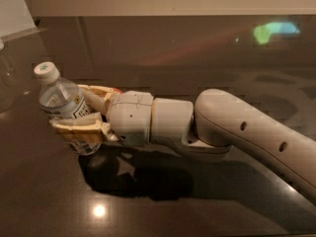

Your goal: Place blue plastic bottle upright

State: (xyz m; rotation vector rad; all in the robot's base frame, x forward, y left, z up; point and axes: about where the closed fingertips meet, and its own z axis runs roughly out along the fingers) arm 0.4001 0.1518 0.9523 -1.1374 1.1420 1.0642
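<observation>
Two tan fingers (76, 127) closed on clear blue plastic bottle (59, 97) at left, tilted, round white cap (47, 70), glossy dark table (207, 206).

Bottle (57, 98) gripped, left side.
Clear plastic, white cap, white label with dark panel. Leans slightly, cap up-left. Gripper (70, 110) clamps the label band; base low over the counter (163, 216).

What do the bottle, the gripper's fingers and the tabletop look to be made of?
The blue plastic bottle: clear thin plastic, see-through wall, white cap. The gripper, left of centre, shut on it: fingers look tan, matte, perhaps rubbery. The table: dark, glossy, mirrors a light; stone or laminate, unclear.
</observation>
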